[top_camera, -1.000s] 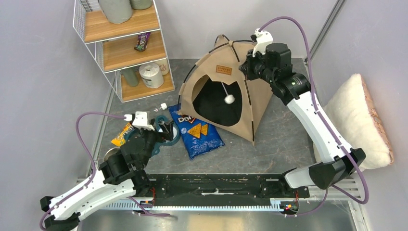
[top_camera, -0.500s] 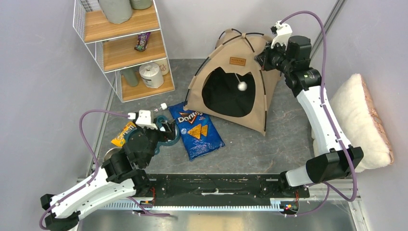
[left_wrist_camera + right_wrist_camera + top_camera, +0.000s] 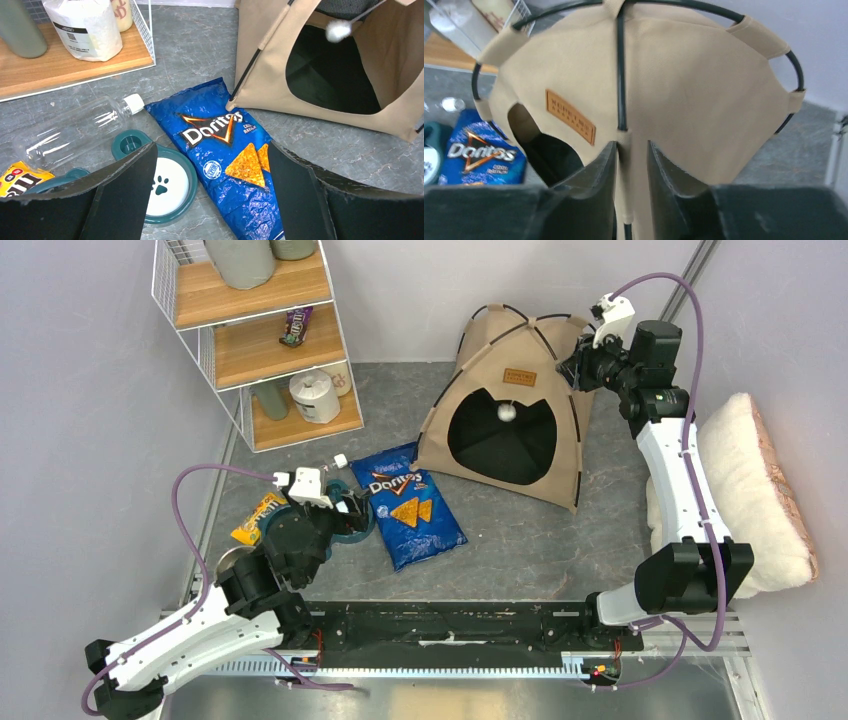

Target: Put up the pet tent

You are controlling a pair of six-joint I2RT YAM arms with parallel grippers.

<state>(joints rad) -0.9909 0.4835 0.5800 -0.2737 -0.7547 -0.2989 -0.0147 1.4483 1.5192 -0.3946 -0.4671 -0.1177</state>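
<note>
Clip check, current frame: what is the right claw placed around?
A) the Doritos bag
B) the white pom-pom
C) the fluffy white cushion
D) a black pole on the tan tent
D: in the right wrist view, the right claw has a finger on either side of a black pole running down the seam of the pet tent, with a small gap left.

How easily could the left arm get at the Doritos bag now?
Probably yes: the bag lies flat just ahead of the open left claw, with nothing between them.
</note>
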